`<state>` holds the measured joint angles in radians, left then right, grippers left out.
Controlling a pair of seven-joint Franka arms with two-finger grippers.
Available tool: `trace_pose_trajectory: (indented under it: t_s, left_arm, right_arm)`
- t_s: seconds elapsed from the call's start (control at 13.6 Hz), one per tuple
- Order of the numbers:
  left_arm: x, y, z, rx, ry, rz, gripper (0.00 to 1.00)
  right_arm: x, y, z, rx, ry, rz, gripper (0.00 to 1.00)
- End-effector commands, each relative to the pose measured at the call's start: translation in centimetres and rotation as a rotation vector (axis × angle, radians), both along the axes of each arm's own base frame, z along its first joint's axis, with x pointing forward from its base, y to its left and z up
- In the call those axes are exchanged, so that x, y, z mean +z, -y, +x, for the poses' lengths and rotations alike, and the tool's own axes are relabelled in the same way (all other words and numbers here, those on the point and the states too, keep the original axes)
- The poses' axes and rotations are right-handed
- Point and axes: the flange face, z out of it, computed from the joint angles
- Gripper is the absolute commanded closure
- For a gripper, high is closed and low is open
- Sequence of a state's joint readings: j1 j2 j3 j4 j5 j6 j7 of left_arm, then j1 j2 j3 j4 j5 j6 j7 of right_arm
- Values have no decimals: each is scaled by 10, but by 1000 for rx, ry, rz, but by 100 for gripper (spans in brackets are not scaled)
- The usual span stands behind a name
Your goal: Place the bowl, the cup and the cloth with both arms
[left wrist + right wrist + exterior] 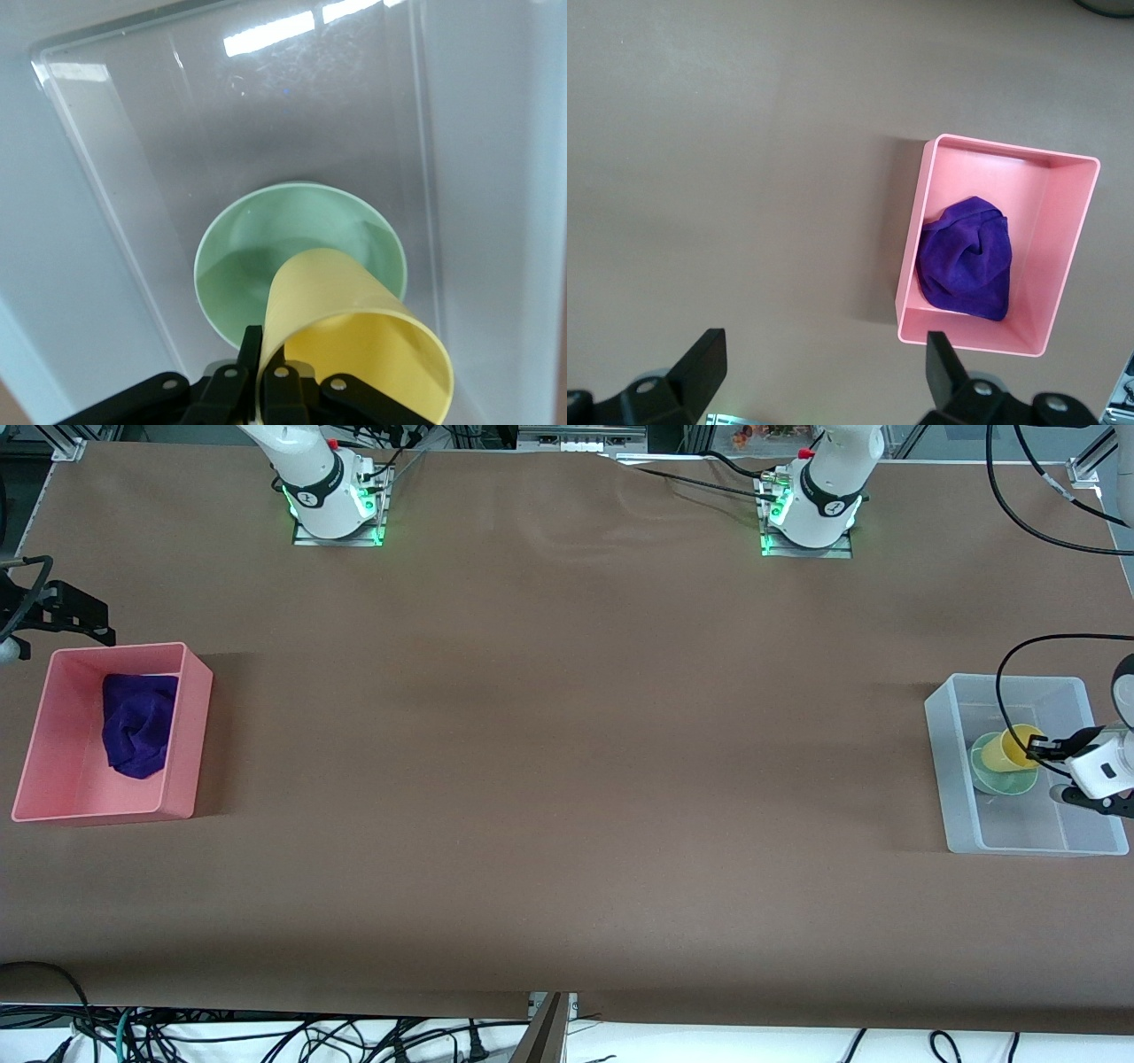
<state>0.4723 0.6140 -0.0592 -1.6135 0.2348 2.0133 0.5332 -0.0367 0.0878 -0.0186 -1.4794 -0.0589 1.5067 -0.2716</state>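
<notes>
The yellow cup (1019, 747) is tilted inside the pale green bowl (990, 772), which stands in a clear plastic bin (957, 779) at the left arm's end of the table. My left gripper (1045, 751) is shut on the cup's rim. In the left wrist view, the gripper (263, 359) has one finger inside and one outside the cup's wall (354, 301), over the bowl (283, 230). The purple cloth (137, 722) lies crumpled in a pink bin (190, 735) at the right arm's end. My right gripper (824, 363) is open and empty, high over the table beside that bin; the cloth (967, 257) shows below it.
The clear bin's floor (115, 177) around the bowl is bare. The pink bin (1063, 239) has bare floor beside the cloth. Both arm bases stand along the table's edge farthest from the front camera. Cables hang below the table's near edge.
</notes>
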Motion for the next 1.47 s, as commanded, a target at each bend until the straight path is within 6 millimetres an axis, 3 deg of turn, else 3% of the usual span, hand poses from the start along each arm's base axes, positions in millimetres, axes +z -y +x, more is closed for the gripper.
trace_pose_trajectory:
  t_s: [0.0,0.22,0.29,0.37,0.44,0.74,0.81,1.03,1.18,1.4]
  left_arm:
    - [1,4,-8,-36,18,9,100]
    - [-3,5,-9,-32,13,0,98]
    - [-6,5,-9,-30,11,-1,74]
    - [-6,4,-9,-30,11,-1,42]
    - [-3,5,-7,-32,13,1,30]
    - [12,6,-3,-40,25,11,11]
    - [23,7,-3,-51,25,11,0]
    - [73,23,2,-78,31,8,0]
    - [120,53,15,-101,20,-7,0]
    - [189,122,33,-101,4,-33,0]
  right_arm:
    - [2,3,-2,-24,11,9,1]
    - [1,2,-1,-21,13,7,1]
    - [1,2,-1,-21,11,7,1]
    - [1,1,-1,-22,13,8,1]
    - [1,2,-1,-22,13,7,1]
    - [-1,3,0,-24,13,7,1]
    - [-1,3,0,-24,13,7,1]
    - [0,2,0,-23,14,8,1]
    - [-1,2,1,-23,13,7,1]
    - [-1,3,1,-23,13,7,1]
